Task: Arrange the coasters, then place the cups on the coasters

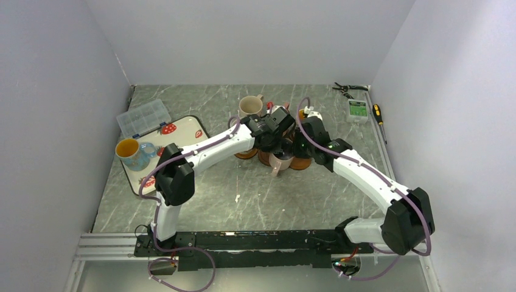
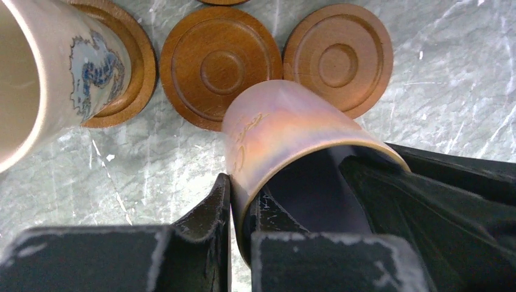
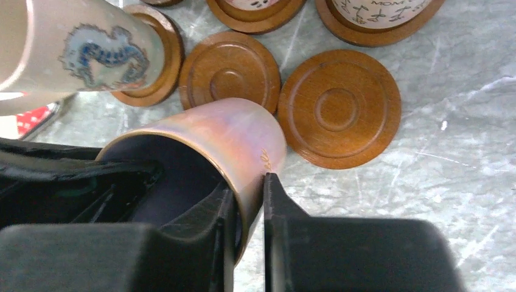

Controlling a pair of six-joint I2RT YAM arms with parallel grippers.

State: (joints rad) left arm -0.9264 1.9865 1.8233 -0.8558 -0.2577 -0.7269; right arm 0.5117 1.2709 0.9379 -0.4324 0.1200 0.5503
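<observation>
Two claws held one iridescent mug (image 2: 286, 121) tilted above bare coasters (image 2: 221, 64) on the worktop (image 2: 450, 91) — left claw (image 2: 240, 194) and right claw (image 3: 249, 194) each pinching its rim wall — so one probably needed to let go only once the other's grip was sure, before levelling it over a coaster's centre.

Grey-green marbled tabletop (image 1: 255, 201), white veins, few small white flecks. Plain pale walls box it in: left wall (image 1: 55, 121), back wall (image 1: 249, 36), right wall (image 1: 450, 91). Aluminium rail (image 1: 109, 243) along near edge. Light soft, even. Pliers (image 1: 347, 89) and screwdriver (image 1: 379, 115) lie by far right corner
</observation>
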